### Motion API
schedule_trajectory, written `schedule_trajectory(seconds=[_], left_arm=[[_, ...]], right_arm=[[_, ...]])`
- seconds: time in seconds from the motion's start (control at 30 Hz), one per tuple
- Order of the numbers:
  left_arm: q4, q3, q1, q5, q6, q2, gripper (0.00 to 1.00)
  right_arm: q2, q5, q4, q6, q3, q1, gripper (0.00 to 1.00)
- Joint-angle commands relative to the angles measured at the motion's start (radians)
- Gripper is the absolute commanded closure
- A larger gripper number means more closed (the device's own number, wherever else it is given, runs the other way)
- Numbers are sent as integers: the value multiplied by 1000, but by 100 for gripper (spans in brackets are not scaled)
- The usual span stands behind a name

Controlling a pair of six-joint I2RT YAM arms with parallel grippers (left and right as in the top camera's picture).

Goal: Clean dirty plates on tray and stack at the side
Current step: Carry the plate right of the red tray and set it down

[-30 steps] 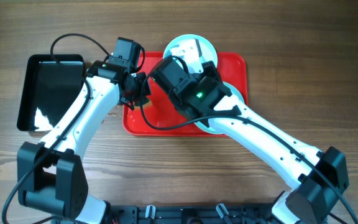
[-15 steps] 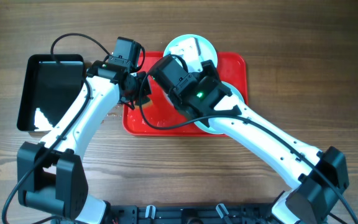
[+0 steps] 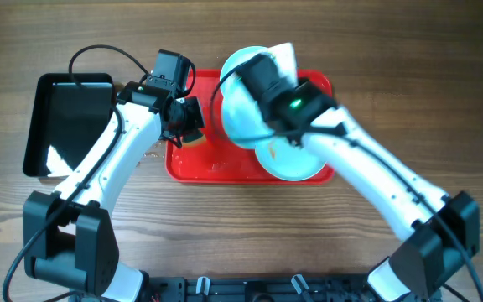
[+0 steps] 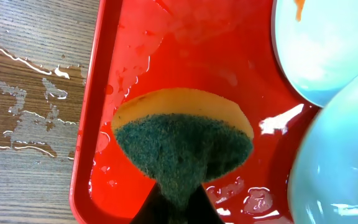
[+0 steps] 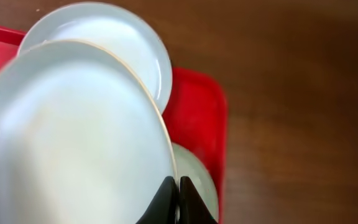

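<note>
Right wrist: right gripper [image 5: 178, 188] pinches tilted plate [image 5: 73, 137] at its rim; left gripper [image 4: 178, 208] (seemingly) clamps sponge [image 4: 182, 146] beside tray [image 4: 89, 124] edge.

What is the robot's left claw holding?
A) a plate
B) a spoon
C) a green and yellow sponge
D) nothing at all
C: the left claw pinches a yellow sponge with a green scrubby side over the red tray; the plate is in the right claw.
</note>
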Motion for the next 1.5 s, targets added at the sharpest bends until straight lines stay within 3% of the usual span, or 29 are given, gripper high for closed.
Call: schedule_trajectory(seconds=[0.0, 0.23, 0.43, 0.6, 0.8, 0.97, 1.07, 1.2, 1.47], left_arm=[[3, 0, 1, 11, -6, -6, 96], [3, 0, 1, 12, -6, -6, 96], [3, 0, 1, 12, -6, -6, 96], [4, 0, 1, 12, -6, -6, 96], [3, 0, 1, 12, -6, -6, 96], [5, 0, 1, 11, -6, -6, 96], [10, 0, 1, 11, -6, -6, 96], [18, 0, 1, 12, -6, -6, 96], [18, 0, 1, 12, -6, -6, 96]], right_arm=[[-15, -459, 4, 32, 21, -174, 96], [-14, -984, 1, -22, 21, -600, 96], [-14, -920, -2, -8, -20, -869, 96], [-14, -827, 149, 97, -177, -1028, 96], [-10, -785, 352, 161, -332, -1097, 96], [14, -624, 373, 193, -345, -1096, 94], [26, -621, 376, 190, -345, -1096, 86], [38, -627, 378, 189, -345, -1095, 66], [35, -1073, 402, 83, -316, -1040, 65]])
